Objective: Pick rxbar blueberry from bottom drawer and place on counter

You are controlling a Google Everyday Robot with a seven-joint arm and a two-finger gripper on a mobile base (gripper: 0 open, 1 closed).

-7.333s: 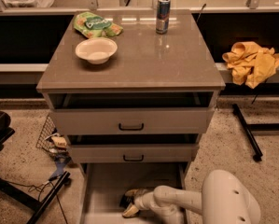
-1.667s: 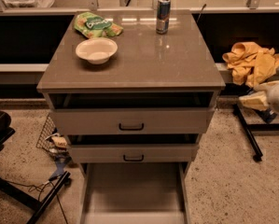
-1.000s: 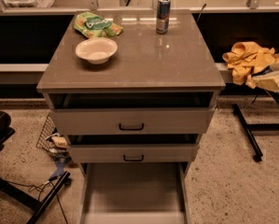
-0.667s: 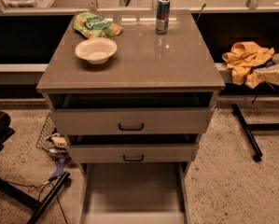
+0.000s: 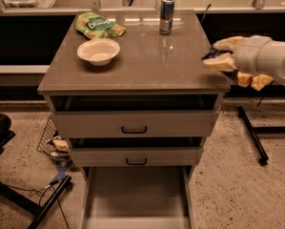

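Hovering at the counter edge, claw pinching the rxbar blueberry, open slab toward the bowl.

The bar, a dark sliver, sits clamped in the gripper's jaws at the surface's 3 o'clock edge. The drawer stands pulled open at 6 o'clock.

Glossy grey-brown square counter slab: smooth, mirrors the lights. Tall silver-blue can: shiny metal. Round off-white bowl: matt. Green snack bag: crinkled glossy film. Pale grey-beige bottom drawer: smooth matt tray. Robot gripper over counter's right edge: smooth pale plastic shell, fingers clamped on dark rxbar blueberry wrapper. Yellow rag behind it: crumpled cloth. Floor: rough, speckled.
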